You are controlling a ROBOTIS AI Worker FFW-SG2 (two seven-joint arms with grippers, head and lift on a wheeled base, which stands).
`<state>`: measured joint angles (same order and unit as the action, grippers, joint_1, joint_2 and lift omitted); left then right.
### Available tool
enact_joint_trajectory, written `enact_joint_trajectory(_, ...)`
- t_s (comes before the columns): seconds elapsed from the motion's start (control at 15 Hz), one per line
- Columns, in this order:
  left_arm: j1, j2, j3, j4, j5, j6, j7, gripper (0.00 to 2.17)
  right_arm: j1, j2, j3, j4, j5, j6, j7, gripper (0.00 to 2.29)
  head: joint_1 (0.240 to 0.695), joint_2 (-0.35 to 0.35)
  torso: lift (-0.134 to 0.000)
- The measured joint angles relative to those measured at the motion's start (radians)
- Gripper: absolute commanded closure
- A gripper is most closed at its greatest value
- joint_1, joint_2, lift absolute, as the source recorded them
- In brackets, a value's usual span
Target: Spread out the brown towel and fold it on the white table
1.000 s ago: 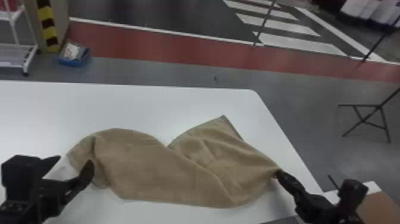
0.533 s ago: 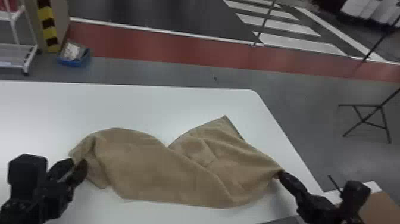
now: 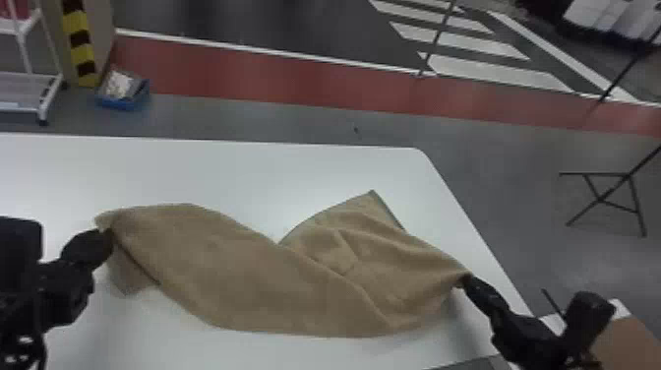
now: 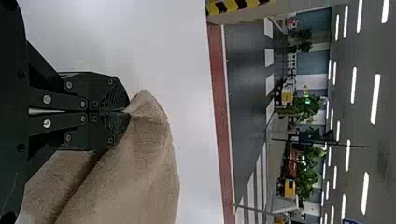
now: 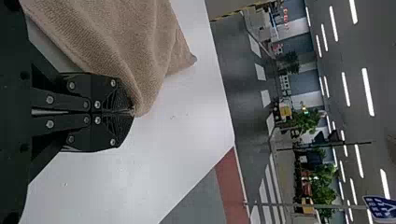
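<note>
While the left pincer [image 4: 128, 112] and right pincer [image 5: 132, 112] are pinching the brown towel [image 3: 246, 275], spreading is calling for gentle, even tension between them above the worktop [image 3: 206, 167].

There is one flat white table with a rounded corner [image 3: 246, 167]. On it lies one soft brown cloth towel [image 3: 255, 285]. Two black two-fingered grippers are over the table: the left gripper [image 3: 105, 233] above its left part, the right gripper [image 3: 465, 280] near its right edge. Beyond the table's far edge, toward the left, are one white metal rack [image 3: 24, 88], one yellow-and-black striped upright [image 3: 76, 42] and one blue open box [image 3: 123, 104]. Right of the table is one black thin-legged stand [image 3: 597, 173].
</note>
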<state>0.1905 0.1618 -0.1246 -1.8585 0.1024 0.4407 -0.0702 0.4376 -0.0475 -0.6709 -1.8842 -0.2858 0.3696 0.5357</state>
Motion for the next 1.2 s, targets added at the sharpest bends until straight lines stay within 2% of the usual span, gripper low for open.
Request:
enact_joint_trajectory(0.13,-0.051,0.002,0.032,-0.019,0.002,0.082,0.003,1.53,-0.007,0.0,0.003,0.0,0.008,0.001,-0.046,1.6,0.695,-0.349,-0.124)
enact_joint_trajectory(0.2,-0.074,0.004,0.045,-0.023,0.002,0.122,0.004,1.46,-0.01,0.0,0.004,0.001,0.009,0.002,-0.067,1.6,0.695,-0.342,-0.124)
enact_joint_trajectory(0.27,-0.11,0.006,0.056,-0.026,0.0,0.19,-0.004,1.1,-0.013,0.0,0.006,0.002,0.01,0.005,-0.079,1.6,0.695,-0.336,-0.124)
enact_joint_trajectory(0.33,-0.138,0.006,0.056,-0.024,-0.008,0.242,0.002,0.51,-0.014,0.0,0.008,0.002,0.011,0.006,-0.081,1.6,0.695,-0.328,-0.124)
enact_joint_trajectory(0.4,-0.159,0.006,0.041,-0.011,-0.027,0.269,0.025,0.07,-0.014,0.001,0.011,0.004,0.012,0.005,-0.081,1.6,0.695,-0.316,-0.124)
enact_joint_trajectory(0.47,-0.162,0.006,0.017,0.003,-0.053,0.267,0.056,0.01,-0.015,0.001,0.013,0.007,0.013,0.004,-0.08,1.6,0.695,-0.315,-0.124)
enact_joint_trajectory(0.67,-0.118,0.007,-0.009,0.015,-0.096,0.238,0.136,0.03,-0.024,-0.001,0.014,0.02,0.013,0.001,-0.08,1.6,0.695,-0.31,-0.124)
enact_joint_trajectory(0.8,-0.051,0.009,0.019,-0.036,-0.097,0.236,0.144,0.03,-0.032,-0.004,0.014,0.029,0.012,-0.002,-0.079,1.6,0.695,-0.303,-0.124)
enact_joint_trajectory(1.0,0.064,0.013,0.06,-0.166,-0.063,0.242,0.104,0.28,-0.051,-0.006,0.02,0.057,0.015,-0.007,-0.076,1.6,0.695,-0.312,-0.124)
enact_joint_trajectory(1.07,0.091,0.013,0.063,-0.193,-0.049,0.242,0.079,0.38,-0.055,-0.007,0.025,0.064,0.017,-0.01,-0.076,1.6,0.695,-0.321,-0.124)
enact_joint_trajectory(1.13,0.105,0.012,0.061,-0.203,-0.037,0.24,0.058,0.59,-0.057,-0.007,0.029,0.067,0.018,-0.013,-0.076,1.6,0.695,-0.33,-0.124)
enact_joint_trajectory(1.2,0.112,0.01,0.054,-0.204,-0.026,0.234,0.034,0.64,-0.058,-0.007,0.033,0.068,0.019,-0.014,-0.075,1.6,0.695,-0.341,-0.124)
